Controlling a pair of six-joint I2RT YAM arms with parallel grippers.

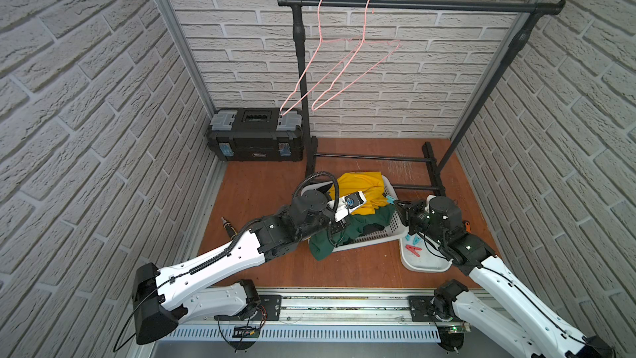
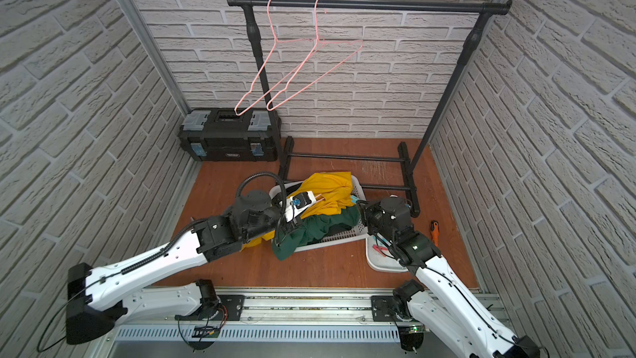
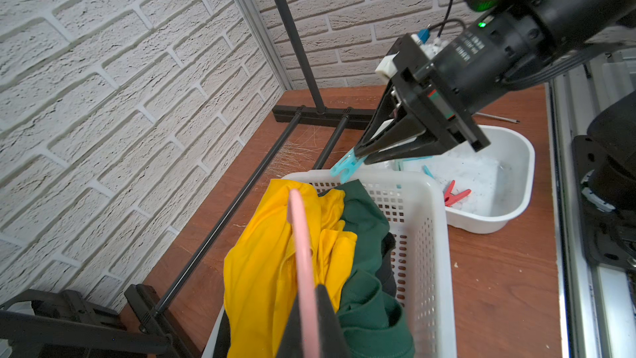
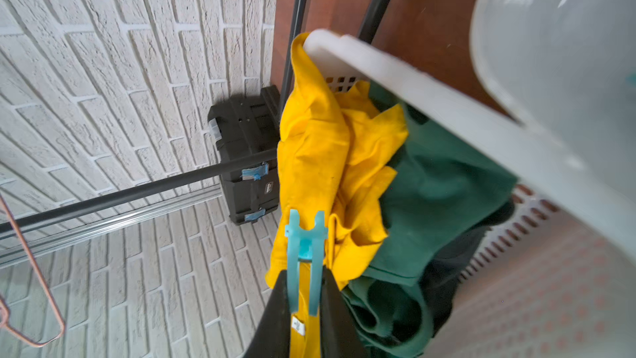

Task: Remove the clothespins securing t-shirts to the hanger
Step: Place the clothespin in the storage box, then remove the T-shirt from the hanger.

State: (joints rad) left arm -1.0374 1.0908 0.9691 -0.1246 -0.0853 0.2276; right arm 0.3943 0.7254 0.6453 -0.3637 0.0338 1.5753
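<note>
Sitting closest to the table's [image 1: 361, 270] near edge, toward its right side, the white tray [image 3: 516, 180] holds a red clothespin [image 3: 455, 194] and loose teal clothespins [image 1: 414, 240]. Just beyond, mid-table, the basket [image 3: 423, 198] carries the yellow t-shirt [image 3: 261, 270], the green t-shirt [image 3: 364, 222] and a glimpse of the black t-shirt [image 4: 457, 256].

The left gripper's [image 3: 309, 301] jaws are pressed together on the pink hanger [image 3: 301, 242], whose arm lies over the yellow cloth. At the basket's rim on the tray side, the right gripper's [image 4: 304, 280] jaws pinch the teal clothespin [image 4: 304, 246] by its tail ends, and its mouth stands spread. It seems just clear of the yellow fabric, though a caught fold cannot be ruled out.

The step in hand looks like taking this pin off and across to the tray. To do it well:
- Hold the squeeze firm so the mouth does not snap back on cloth.
- Draw back along the pin's own length rather than sideways.
- Let the left gripper brace the hanger.
- Let go low over the tray.

Toward the far edge, two bare hangers [image 1: 323, 74] hang from the rail [image 1: 413, 4]. The toolbox [image 1: 256, 134] sits in the far left corner.
</note>
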